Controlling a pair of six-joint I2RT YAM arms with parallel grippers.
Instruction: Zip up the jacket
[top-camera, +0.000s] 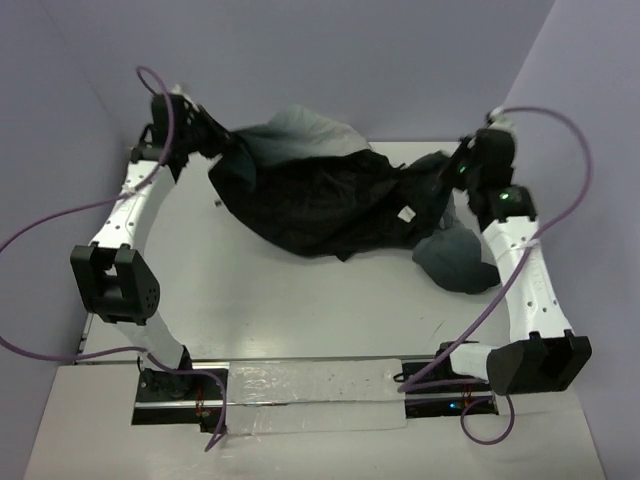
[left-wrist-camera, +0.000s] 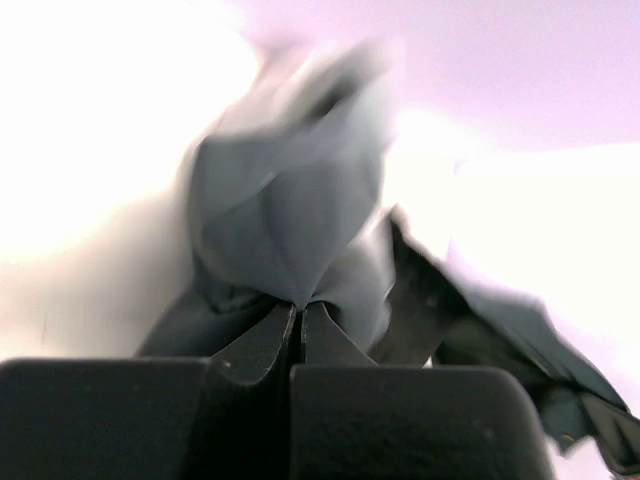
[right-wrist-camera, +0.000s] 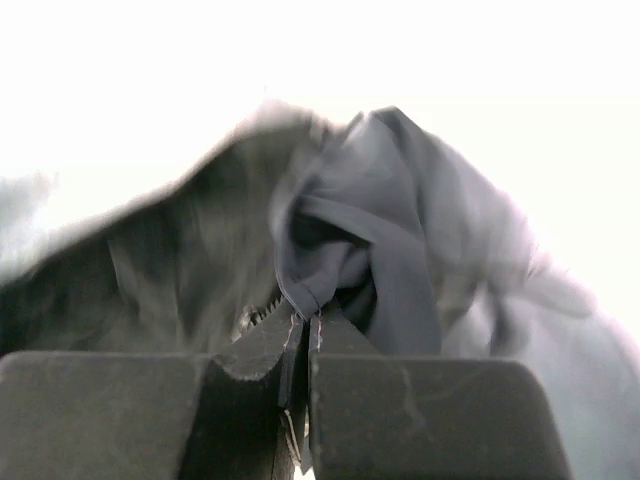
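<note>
The jacket (top-camera: 320, 195) hangs bunched between both arms at the back of the table (top-camera: 300, 320), black lining up, light grey shell at the top. My left gripper (top-camera: 222, 143) is shut on a fold of its grey fabric (left-wrist-camera: 290, 220) at the far left. My right gripper (top-camera: 450, 172) is shut on a stitched edge of the jacket (right-wrist-camera: 330, 270) at the far right; zipper teeth (right-wrist-camera: 262, 313) show beside its left finger. A grey sleeve (top-camera: 460, 262) droops onto the table below the right gripper.
A white label (top-camera: 407, 214) shows on the lining. Purple cables (top-camera: 150, 100) loop from both arms. Purple walls stand close at the left, back and right. A clear taped strip (top-camera: 310, 395) lies between the arm bases.
</note>
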